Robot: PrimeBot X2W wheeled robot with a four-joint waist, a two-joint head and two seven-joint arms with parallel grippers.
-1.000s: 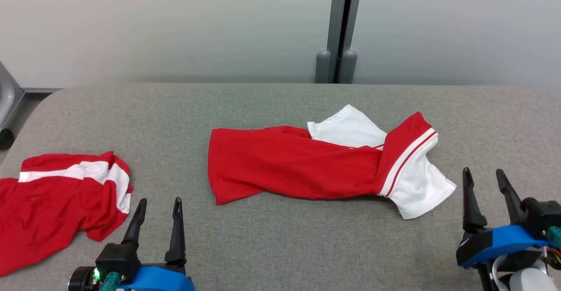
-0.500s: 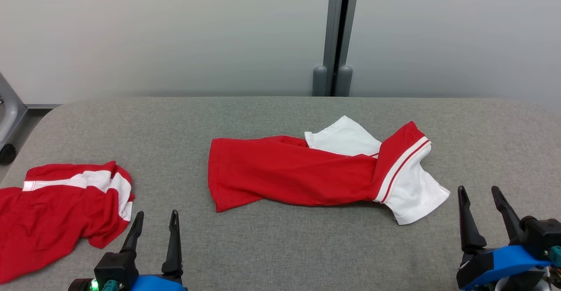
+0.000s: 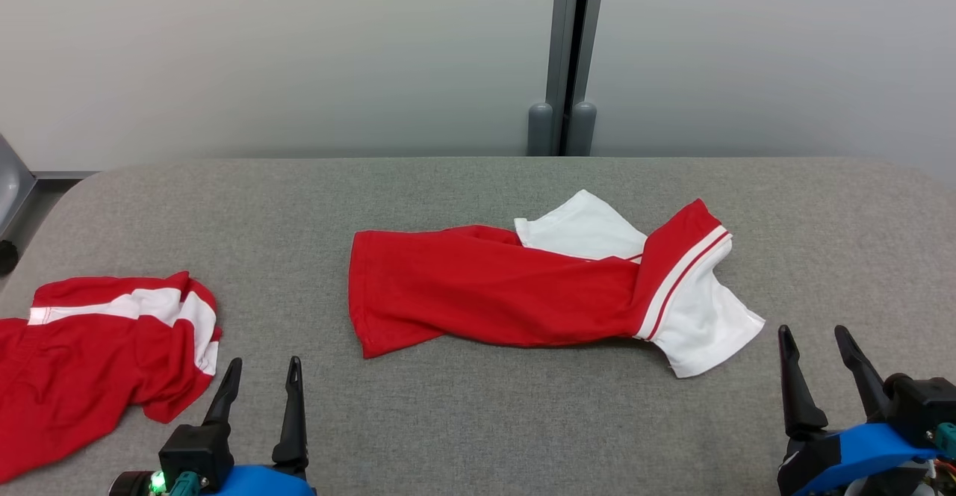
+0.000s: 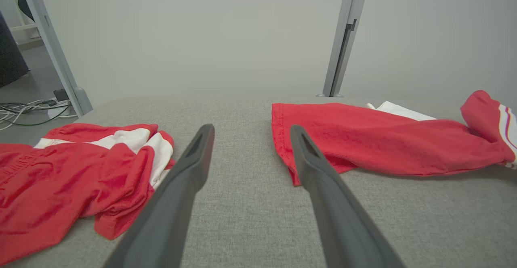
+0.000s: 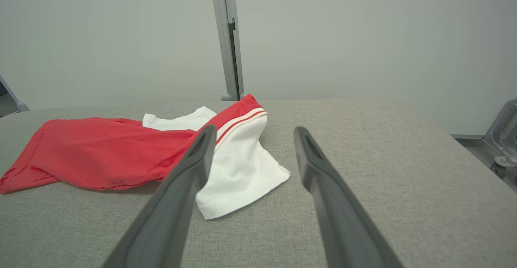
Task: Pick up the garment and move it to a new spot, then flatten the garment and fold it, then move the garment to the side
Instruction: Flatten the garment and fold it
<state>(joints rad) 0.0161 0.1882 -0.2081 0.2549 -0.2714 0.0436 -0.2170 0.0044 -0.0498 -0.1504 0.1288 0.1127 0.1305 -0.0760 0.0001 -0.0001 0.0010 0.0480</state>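
Note:
A red garment [image 3: 493,294] with white sleeves and a red-and-white striped band lies bunched lengthwise across the middle of the grey table [image 3: 478,421]. It also appears in the left wrist view [image 4: 363,139] and the right wrist view [image 5: 101,151]. My left gripper [image 3: 264,361] stands open and empty near the front edge, left of the garment's red hem [image 4: 251,127]. My right gripper [image 3: 812,329] is open and empty just right of the white sleeve [image 5: 254,128]. Neither gripper touches cloth.
A second crumpled red piece with white stripes [image 3: 97,346] lies at the table's left edge, beside my left gripper [image 4: 68,167]. A grey post [image 3: 567,55] stands against the wall behind. Cables [image 4: 24,108] lie on the floor at the left.
The head camera has shifted, so the whole picture sits a little differently. Both garments lie as before. Both grippers stay open, a little lower in the view.

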